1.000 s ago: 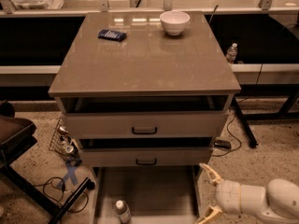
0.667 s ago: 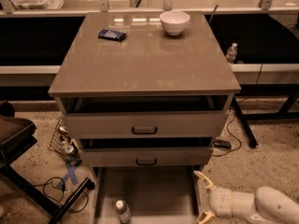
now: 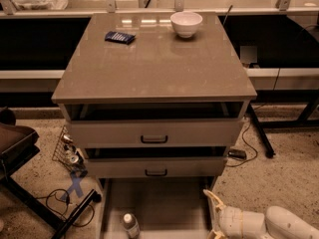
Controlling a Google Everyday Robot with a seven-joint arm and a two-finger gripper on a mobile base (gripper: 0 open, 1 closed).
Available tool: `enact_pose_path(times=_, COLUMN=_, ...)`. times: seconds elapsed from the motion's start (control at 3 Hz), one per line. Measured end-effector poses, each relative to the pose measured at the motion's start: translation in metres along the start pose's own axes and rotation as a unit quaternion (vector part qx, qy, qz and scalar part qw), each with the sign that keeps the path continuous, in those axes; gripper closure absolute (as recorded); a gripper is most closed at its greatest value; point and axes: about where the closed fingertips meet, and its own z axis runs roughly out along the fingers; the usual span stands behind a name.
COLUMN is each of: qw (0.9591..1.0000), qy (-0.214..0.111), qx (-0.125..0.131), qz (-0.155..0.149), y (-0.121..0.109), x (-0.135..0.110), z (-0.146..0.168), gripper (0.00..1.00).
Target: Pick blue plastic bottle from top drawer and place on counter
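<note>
The blue plastic bottle stands upright on the floor of the pulled-out top drawer, near its front left corner, at the bottom of the view. My gripper is at the bottom right, just outside the drawer's right wall, pointing left. Its pale fingers are spread apart and hold nothing. The bottle is well to the left of it. The counter is the glossy grey-brown slab on top of the cabinet.
A white bowl and a dark blue packet lie at the back of the counter. Two grey drawer fronts with dark handles are above the open drawer. A black stand leg and cables lie on the floor at left.
My arm has sunk lower in the view and the fingertips have shifted slightly left toward the drawer's right wall. The bottle has not moved.
</note>
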Motion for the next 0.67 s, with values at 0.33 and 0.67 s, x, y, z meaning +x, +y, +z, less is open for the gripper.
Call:
enact_pose_path(times=0.33, qw=0.9999, qy=-0.017, qx=-0.002, qz=0.003, y=-0.003, x=0.010, z=0.033, gripper=0.00)
enact_pose_path(times=0.67, qw=0.9991, qy=-0.041, qx=-0.005, qz=0.006, y=-0.010, x=0.026, z=0.085, gripper=0.00)
